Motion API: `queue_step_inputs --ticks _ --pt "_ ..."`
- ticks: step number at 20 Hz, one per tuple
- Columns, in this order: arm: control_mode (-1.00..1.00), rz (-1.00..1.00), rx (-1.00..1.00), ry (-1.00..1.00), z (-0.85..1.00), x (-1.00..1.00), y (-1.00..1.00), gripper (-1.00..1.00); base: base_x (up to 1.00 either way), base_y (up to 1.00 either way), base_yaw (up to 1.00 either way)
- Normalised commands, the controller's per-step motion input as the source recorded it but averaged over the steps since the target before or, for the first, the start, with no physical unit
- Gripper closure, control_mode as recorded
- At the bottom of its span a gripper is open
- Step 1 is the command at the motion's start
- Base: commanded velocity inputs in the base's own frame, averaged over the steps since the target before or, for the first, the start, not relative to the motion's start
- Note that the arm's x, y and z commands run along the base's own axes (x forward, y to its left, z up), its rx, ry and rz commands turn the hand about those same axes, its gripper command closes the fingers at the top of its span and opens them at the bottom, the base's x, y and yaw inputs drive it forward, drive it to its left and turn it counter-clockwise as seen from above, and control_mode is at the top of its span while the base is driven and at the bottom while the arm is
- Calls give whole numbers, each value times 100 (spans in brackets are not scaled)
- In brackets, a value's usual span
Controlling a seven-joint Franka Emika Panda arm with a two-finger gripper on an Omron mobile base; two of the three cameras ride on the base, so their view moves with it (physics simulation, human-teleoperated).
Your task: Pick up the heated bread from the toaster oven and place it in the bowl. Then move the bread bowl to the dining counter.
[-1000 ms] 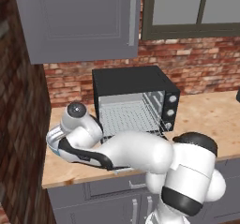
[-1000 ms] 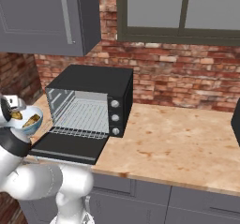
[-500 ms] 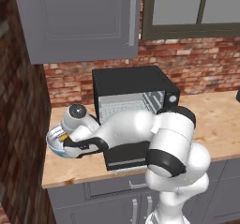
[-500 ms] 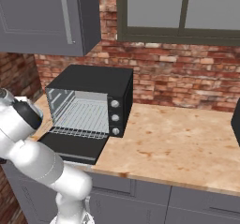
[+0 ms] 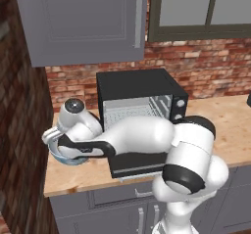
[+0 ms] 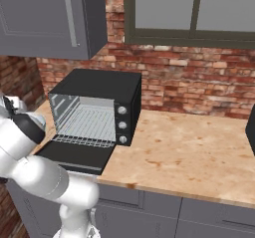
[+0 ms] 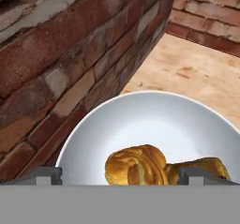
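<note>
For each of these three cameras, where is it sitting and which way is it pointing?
Left base view: behind-left, facing the black toaster oven; white arm crosses toward the pale-blue bowl.
Right base view: behind-right, same oven, door down; arm at lower left.
Hand view: on the hand, looking into the bowl at golden bread; fingers apart.

Reaches far left from the base, white arm [image 5: 139, 137] bent at the dark elbow, forearm running leftward low. Two-finger gripper [image 7: 119, 175] points downward, small dark fingertips [image 7: 44, 174] spread wide apart at the view's lower edge, clasping nothing.
</note>
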Motion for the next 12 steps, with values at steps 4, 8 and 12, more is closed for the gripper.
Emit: queue_step_inputs --ticks 4,8,12 --pt "-100 15 -10 16 -18 -7 -6 -100 0 0 0" --pt "-100 32 -10 4 -37 -1 0 -100 0 0 0" --pt "-100 21 -7 -4 -31 -15 -1 -100 0 0 0"
